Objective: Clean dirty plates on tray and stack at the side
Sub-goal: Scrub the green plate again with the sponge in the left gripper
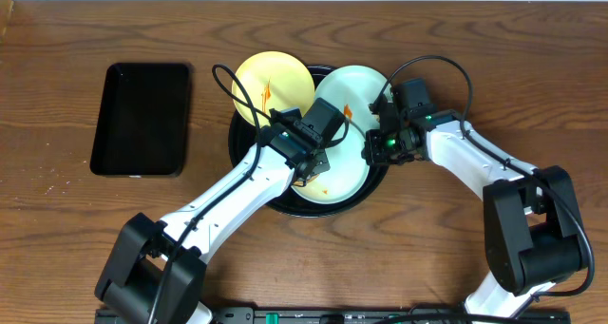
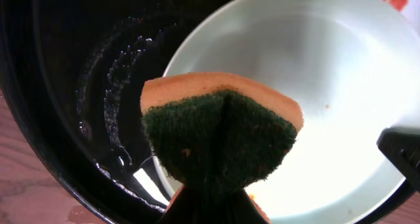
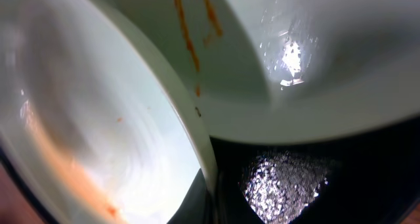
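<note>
The round black tray (image 1: 249,153) holds three plates. The pale yellow plate (image 1: 271,82) lies at the back left and one light blue plate (image 1: 356,85) at the back right, both with orange sauce streaks. The second light blue plate (image 1: 344,177) lies in front. My left gripper (image 1: 309,170) is shut on a green-and-orange sponge (image 2: 223,135) and holds it above the front plate (image 2: 315,79). My right gripper (image 1: 378,148) is shut on that plate's right rim (image 3: 205,152). The plate's inside (image 3: 98,119) shows a faint orange smear. It overlaps the back plate (image 3: 295,66).
A smaller rectangular black tray (image 1: 141,118) lies on the wooden table (image 1: 57,219) at the left. The wet black tray floor shows in the left wrist view (image 2: 79,86) and the right wrist view (image 3: 295,178). Both arms' cables loop above the plates.
</note>
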{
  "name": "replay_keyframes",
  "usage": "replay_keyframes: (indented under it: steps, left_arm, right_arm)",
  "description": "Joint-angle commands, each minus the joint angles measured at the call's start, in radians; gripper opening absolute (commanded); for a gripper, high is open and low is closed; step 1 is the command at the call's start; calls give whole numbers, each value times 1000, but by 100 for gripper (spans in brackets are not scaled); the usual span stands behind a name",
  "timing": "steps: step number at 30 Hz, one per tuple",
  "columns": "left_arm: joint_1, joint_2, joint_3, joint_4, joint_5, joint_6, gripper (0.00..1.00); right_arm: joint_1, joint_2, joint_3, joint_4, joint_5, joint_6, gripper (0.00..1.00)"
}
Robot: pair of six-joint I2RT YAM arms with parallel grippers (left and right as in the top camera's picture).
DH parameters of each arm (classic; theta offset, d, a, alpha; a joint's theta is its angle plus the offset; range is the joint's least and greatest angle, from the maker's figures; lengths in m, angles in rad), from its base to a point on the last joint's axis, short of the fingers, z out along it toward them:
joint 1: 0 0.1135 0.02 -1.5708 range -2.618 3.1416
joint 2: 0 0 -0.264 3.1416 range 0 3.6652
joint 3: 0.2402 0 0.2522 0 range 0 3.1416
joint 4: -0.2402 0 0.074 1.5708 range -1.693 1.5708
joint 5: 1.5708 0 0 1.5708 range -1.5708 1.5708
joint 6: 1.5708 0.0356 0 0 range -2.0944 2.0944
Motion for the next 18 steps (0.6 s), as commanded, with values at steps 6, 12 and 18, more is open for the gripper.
replay_keyframes:
  steps: [6, 12, 18]
  left_arm:
    - [-3, -1, 8, -3, -5, 13, 8]
    - [-3, -1, 8, -14, 0, 18, 7]
    - [-3, -1, 8, -15, 7, 41, 8]
  right_arm:
    - [-5, -14, -1, -24, -31, 2, 1]
    - [-2, -107, -1, -55, -20, 18, 1]
    - [38, -217, -1, -67, 124, 52, 1]
